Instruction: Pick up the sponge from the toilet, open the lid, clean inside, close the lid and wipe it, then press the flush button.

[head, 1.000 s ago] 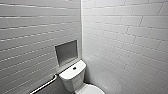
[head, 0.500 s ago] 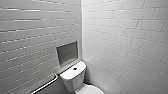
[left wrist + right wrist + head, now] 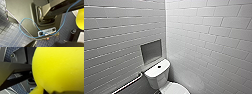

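Yellow sponge (image 3: 58, 68), soft, light, squashy, best pinched across its middle, looks gripped by right tool, left tool state unclear, toilet (image 3: 157, 75) at lower centre, lid (image 3: 176, 89) down.

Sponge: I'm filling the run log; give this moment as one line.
sponge: close at right wrist camera | toilet: ahead, low in head view | lid: down | flush button: bare
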